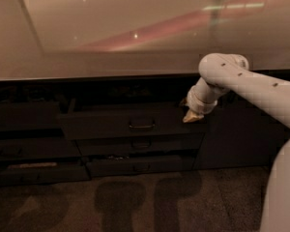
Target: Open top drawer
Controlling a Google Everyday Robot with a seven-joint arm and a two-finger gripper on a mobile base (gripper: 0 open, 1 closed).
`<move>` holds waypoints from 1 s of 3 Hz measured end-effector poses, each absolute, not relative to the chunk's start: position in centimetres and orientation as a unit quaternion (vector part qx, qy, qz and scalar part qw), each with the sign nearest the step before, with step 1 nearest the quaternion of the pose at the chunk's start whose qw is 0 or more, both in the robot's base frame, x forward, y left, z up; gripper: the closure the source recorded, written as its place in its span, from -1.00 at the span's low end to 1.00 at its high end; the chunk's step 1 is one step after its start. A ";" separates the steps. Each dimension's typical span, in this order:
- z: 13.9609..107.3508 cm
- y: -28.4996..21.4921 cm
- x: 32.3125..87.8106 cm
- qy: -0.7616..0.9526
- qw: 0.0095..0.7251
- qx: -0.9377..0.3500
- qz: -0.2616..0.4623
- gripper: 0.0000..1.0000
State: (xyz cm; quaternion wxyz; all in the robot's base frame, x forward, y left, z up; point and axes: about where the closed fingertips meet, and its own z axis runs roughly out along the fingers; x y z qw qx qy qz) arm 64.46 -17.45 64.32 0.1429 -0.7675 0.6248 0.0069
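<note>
Now the robot's white arm (251, 88) ends in a tan-tipped tool (192, 116), held at the right end of the wide dark grey flat-front top drawer (101, 127). The drawer stands pulled out, stretching left of the tool. Its small loop handle (141, 125) is also left of the tool. Whether the tool is open or closed cannot be told.

With the gripper (192, 116) at the right end of the top drawer (106, 125) front: blocked at 12 o'clock by the countertop (135, 42) edge, at 9 o'clock by the pulled-out front and its loop handle (141, 125). Narrowed at 7 o'clock by two lower drawers (111, 146) standing slightly out. Closed at 3 o'clock by the plain cabinet door (232, 141). Free at 6 o'clock, down to the carpet (222, 197).
</note>
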 end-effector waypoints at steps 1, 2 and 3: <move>65.3 -18.1 64.1 0.625 0.151 -0.766 -0.012 1.00; 65.2 -18.1 63.9 0.624 0.151 -0.766 -0.012 1.00; 64.7 -17.9 62.9 0.621 0.149 -0.769 -0.010 1.00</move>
